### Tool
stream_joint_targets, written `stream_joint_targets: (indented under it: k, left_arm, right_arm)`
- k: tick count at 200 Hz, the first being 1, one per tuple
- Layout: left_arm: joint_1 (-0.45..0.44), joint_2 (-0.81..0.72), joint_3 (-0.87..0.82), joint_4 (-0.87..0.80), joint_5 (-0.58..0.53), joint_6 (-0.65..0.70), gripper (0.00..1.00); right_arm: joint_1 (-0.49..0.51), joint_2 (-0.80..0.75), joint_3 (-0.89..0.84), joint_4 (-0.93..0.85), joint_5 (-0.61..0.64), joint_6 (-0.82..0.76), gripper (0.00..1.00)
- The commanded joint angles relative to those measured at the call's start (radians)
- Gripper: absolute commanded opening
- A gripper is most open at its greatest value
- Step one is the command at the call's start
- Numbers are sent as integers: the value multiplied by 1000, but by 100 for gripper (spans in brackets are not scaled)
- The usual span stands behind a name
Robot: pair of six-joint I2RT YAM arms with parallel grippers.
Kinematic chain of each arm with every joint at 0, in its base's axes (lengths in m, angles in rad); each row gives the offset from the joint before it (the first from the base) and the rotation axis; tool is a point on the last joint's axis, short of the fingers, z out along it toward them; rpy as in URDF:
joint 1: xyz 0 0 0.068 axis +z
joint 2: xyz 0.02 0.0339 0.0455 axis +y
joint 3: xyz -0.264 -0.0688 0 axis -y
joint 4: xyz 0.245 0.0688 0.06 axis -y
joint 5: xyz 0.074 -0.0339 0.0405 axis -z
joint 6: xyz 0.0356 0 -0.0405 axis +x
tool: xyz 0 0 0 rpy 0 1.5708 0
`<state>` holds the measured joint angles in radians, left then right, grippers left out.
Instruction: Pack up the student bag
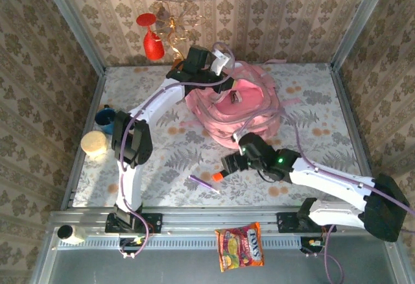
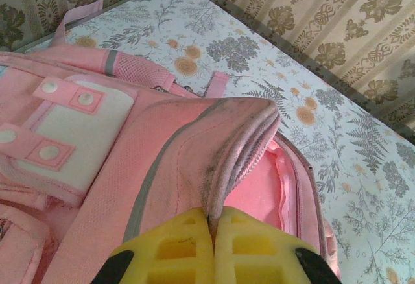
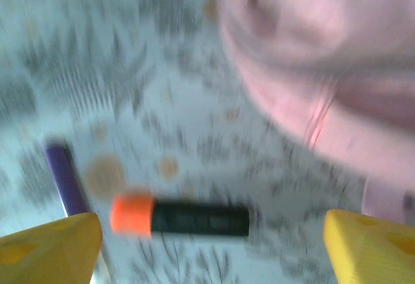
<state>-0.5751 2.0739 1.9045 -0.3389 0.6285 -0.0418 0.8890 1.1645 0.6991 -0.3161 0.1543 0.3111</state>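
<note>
Nearest, on the ledge in front of my bases: an orange-and-red snack packet (image 1: 240, 247) lying flat near the middle, and a small white bottle (image 1: 71, 233) towards the left end.

Near middle of the flower-patterned table (image 1: 324, 96): my right gripper (image 3: 211, 258) hangs low, its yellow fingers (image 3: 52, 248) spread wide and holding nothing. Between them, in the right wrist view, a black marker (image 3: 188, 218) with an orange cap lies flat on the table. That view is blurred, and I cannot tell whether either finger touches the marker. Near the capped end lies a purple pen (image 3: 65, 180), set at an angle to the marker, its lower end hidden behind my finger.

Left edge of the table: a pale round object (image 1: 94, 143), and just beyond it a blue cup (image 1: 104, 115).

Far middle: the bag (image 1: 249, 112), pink and much the largest thing here, lies just beyond my right gripper. My left arm reaches across the table to the bag's far left side. My left gripper (image 2: 213, 229) is closed tight on a raised fold of the bag's rim. The fabric is pinched between the two yellow fingers, and the pink inside shows to the right of the fold. Left of the fold, on the bag's front, is a white patch (image 2: 97, 141) crossed by two pink snap tabs.

Farthest: a red glass (image 1: 153, 44) in front of the patterned back wall, beside a wiry ornament (image 1: 178, 21).
</note>
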Motion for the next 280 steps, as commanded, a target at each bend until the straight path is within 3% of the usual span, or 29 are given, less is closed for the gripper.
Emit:
stream_joint_targets:
  k: [1, 49, 130, 157, 170, 199, 223, 247, 280]
  left_arm:
    - [9, -53, -22, 79, -27, 8, 0]
    - [-6, -86, -69, 106, -11, 30, 0]
    - [-9, -96, -67, 84, -15, 56, 0]
    - [-11, -100, -68, 84, -16, 56, 0]
    - [-11, -103, -69, 82, -20, 57, 0]
    - [-9, -106, -71, 78, -24, 62, 0]
    - [-11, -109, -70, 72, -23, 61, 0]
    - [-12, -120, -82, 85, -27, 40, 0]
    - [-17, -143, -96, 117, -29, 6, 0]
  right_arm:
    - [54, 57, -3, -16, 18, -156, 90]
    - [82, 294, 50, 24, 84, -172, 92]
    - [58, 481, 133, 105, 71, -229, 91]
    - [5, 533, 172, 97, -84, -237, 78]
    - [-8, 553, 177, 86, -143, -230, 64]
    - [-21, 587, 178, 61, -157, -199, 41]
    - [-39, 544, 192, 35, -104, -177, 30]
    - [-97, 390, 181, 12, -68, -143, 21]
    - [-258, 45, 81, 211, -353, 18, 17]
